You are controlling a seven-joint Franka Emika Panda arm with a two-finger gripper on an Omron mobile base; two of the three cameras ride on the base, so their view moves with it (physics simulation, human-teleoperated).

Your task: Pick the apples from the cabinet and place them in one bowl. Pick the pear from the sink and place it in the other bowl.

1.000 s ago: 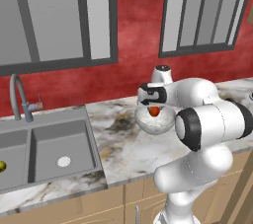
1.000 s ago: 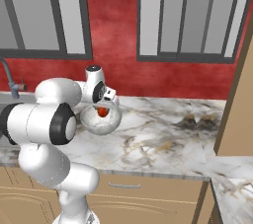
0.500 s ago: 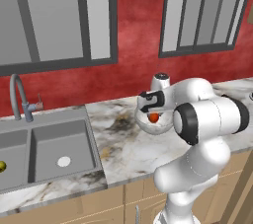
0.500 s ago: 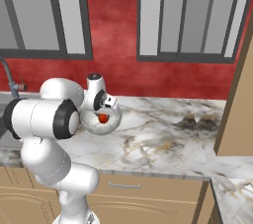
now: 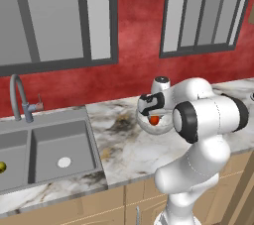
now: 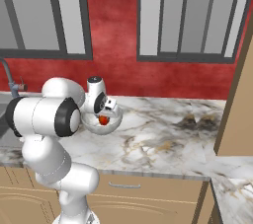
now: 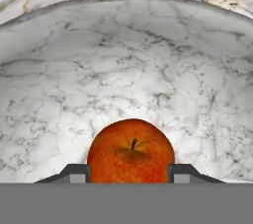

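Your gripper (image 7: 129, 176) is clamped on a red apple (image 7: 131, 151), one finger on each flank, stem facing the camera. It hangs low inside the frosted grey-white bowl (image 7: 59, 70), which stands on the marble counter (image 5: 124, 149) toward its back edge, right of the sink (image 5: 44, 144). Expect the apple to be firm, light and glossy, so it may roll once freed; the grip across its widest part looks right. The pear (image 5: 2, 167) lies in the sink's left basin.

Even, soft rendered light surrounds me, bright and without glare. My views stay sharp to their edges. Faint shading darkens the sink (image 5: 44, 144) basins.
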